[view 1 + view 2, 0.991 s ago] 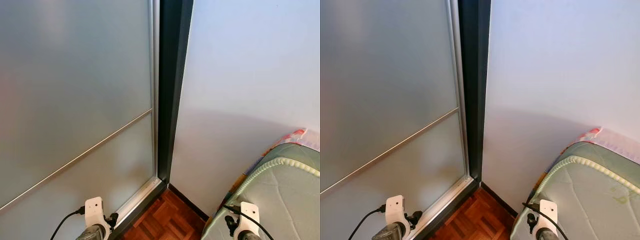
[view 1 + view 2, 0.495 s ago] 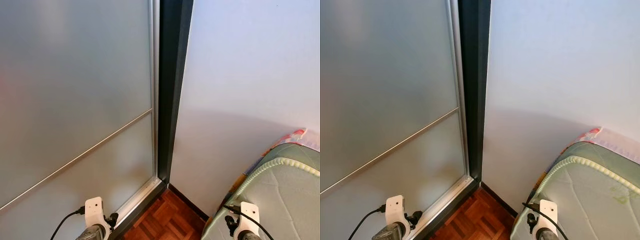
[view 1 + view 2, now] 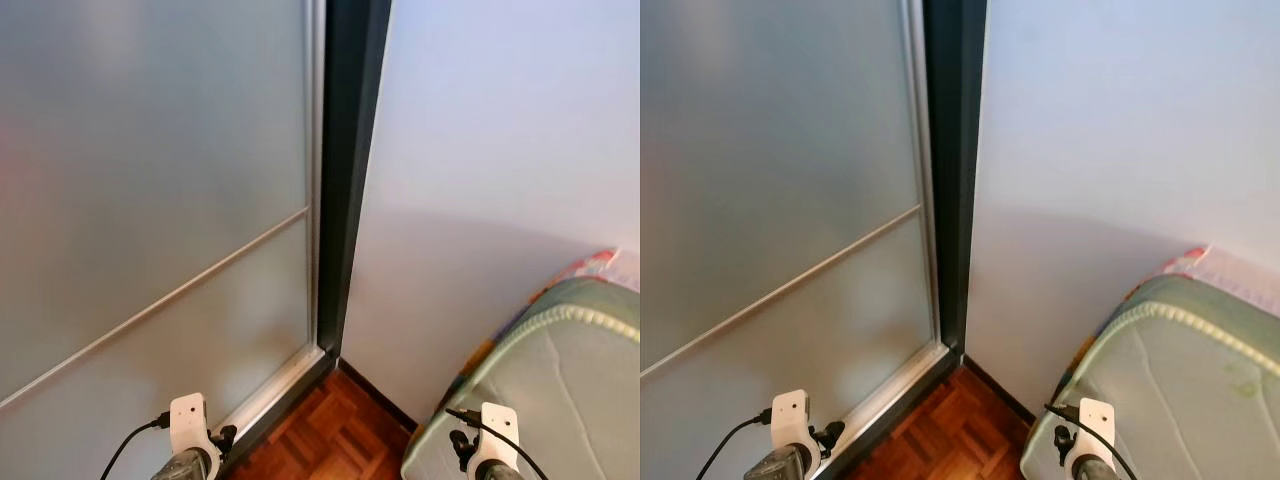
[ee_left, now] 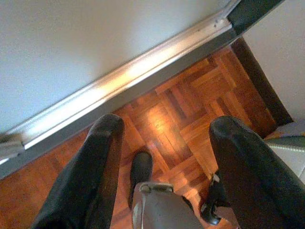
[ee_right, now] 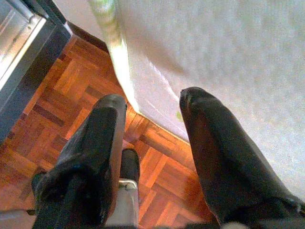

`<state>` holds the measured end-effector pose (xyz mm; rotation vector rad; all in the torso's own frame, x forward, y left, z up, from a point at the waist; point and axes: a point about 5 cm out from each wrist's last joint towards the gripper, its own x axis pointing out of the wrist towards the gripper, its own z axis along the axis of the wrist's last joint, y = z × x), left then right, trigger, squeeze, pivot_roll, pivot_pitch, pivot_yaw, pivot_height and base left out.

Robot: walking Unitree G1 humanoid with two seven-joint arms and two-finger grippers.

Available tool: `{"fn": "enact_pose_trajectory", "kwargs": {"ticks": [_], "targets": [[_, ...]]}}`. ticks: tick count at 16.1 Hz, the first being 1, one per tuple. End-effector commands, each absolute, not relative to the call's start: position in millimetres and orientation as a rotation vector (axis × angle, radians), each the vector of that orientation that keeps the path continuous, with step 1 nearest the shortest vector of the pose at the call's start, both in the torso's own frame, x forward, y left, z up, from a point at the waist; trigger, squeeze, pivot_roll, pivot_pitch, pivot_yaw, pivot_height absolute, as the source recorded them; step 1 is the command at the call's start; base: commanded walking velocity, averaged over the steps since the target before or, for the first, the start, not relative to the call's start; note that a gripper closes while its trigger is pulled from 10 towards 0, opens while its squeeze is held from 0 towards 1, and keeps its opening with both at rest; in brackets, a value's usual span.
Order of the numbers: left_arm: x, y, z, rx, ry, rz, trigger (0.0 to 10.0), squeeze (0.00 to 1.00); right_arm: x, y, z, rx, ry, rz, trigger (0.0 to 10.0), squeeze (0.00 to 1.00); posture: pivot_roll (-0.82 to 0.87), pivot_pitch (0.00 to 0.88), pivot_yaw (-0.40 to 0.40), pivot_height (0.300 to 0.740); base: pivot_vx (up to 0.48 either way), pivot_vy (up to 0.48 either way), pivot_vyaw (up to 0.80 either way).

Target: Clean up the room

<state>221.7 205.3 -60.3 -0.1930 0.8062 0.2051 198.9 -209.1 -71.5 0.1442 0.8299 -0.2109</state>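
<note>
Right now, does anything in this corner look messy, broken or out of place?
Nothing stands out. The frosted sliding door, white wall and parquet floor look tidy, and the mattress corner sits beside the wall. Both grippers hang open and hold nothing.

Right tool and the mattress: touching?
Apart. The right wrist view shows the right tool open and empty, hanging above the mattress edge, with parquet floor visible between its fingers.

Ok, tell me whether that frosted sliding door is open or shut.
Shut, as far as shows: the frosted sliding door has its edge against the dark frame, no gap between them.
</note>
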Motion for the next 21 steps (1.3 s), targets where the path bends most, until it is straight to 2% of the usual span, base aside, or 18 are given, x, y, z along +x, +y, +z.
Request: {"fn": "enact_pose_trajectory", "kwargs": {"ticks": [1,21], "targets": [[185.9,200.7,-81.2,-0.01,0.957,0.078,10.0,0.0,245.2,-202.2,-46.8,0.192,0.839,-0.1,10.0,0.0,0.11,0.0,-0.023,0.74,-0.27,0.0,0.0],[184.4,199.5,-82.2,-0.004,0.964,0.067,10.0,0.0,243.7,-201.3,-47.9,0.2,0.844,-0.09,10.0,0.0,0.11,0.0,-0.022,0.74,-0.271,0.0,0.0]]}}
